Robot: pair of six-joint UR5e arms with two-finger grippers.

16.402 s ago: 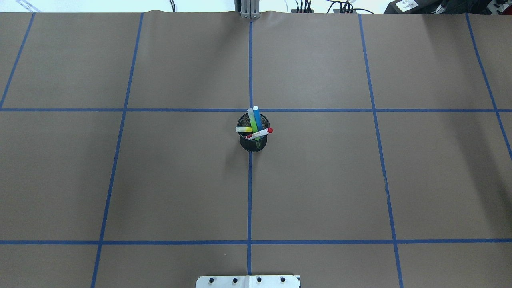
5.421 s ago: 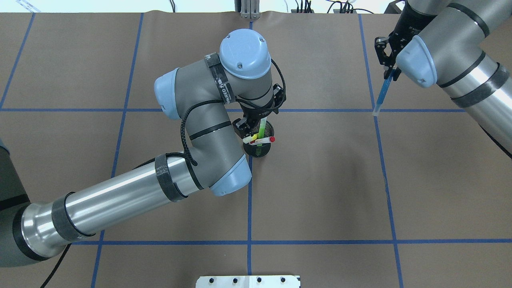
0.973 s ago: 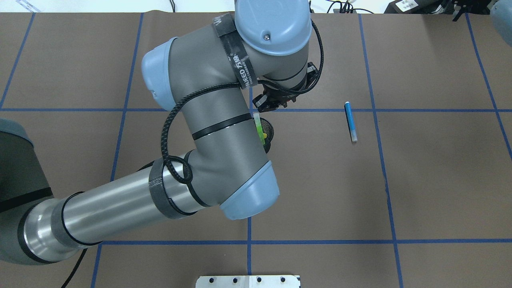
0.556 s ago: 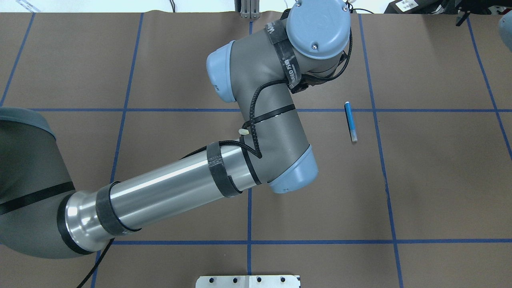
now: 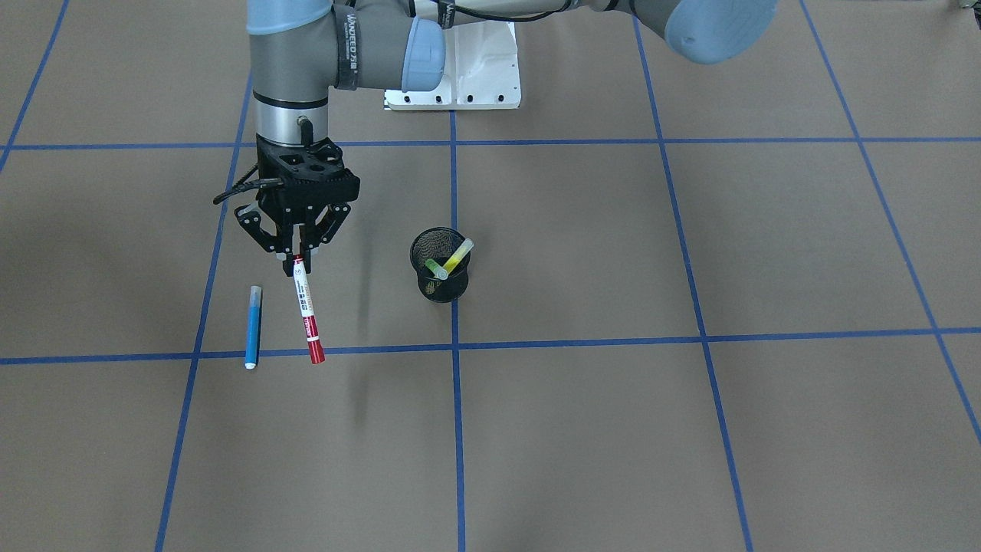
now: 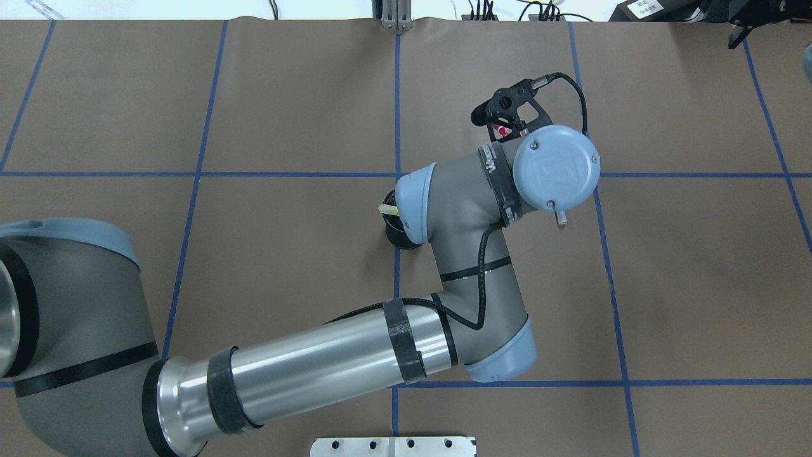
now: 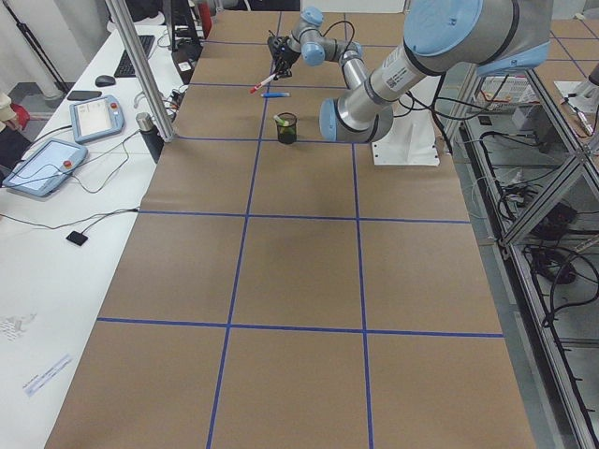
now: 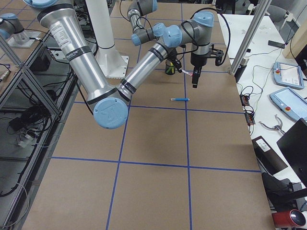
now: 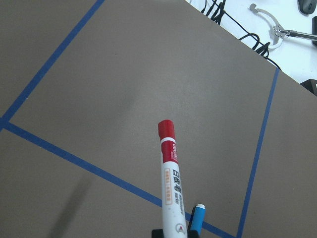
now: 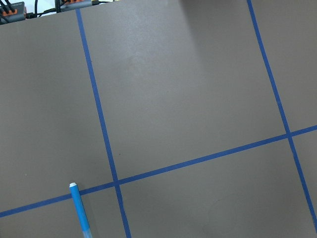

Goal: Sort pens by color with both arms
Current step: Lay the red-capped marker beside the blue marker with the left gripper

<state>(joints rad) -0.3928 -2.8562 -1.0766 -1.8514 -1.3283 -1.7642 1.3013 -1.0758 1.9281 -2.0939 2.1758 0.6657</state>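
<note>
My left gripper (image 5: 295,259) is shut on the white end of a red marker (image 5: 307,314), which hangs tilted above the table, red cap down. It also shows in the left wrist view (image 9: 169,183). A blue pen (image 5: 252,326) lies flat on the brown table just beside it; in the overhead view only its tip (image 6: 561,219) shows past the wrist. A black mesh cup (image 5: 439,277) at the centre line holds a yellow (image 5: 460,254) and a green highlighter (image 5: 435,267). Only a black bit of my right gripper (image 6: 752,22) shows at the far right edge, but it is open.
The left arm (image 6: 317,368) reaches across the centre line into the right half and covers much of the cup (image 6: 396,235) from above. Blue tape lines (image 5: 454,345) divide the table into squares. The white base plate (image 5: 460,73) sits at the robot's edge.
The left arm has swung right, away from the cup, with the red marker in it, and now hangs next to the blue pen. The blue pen has not moved.
</note>
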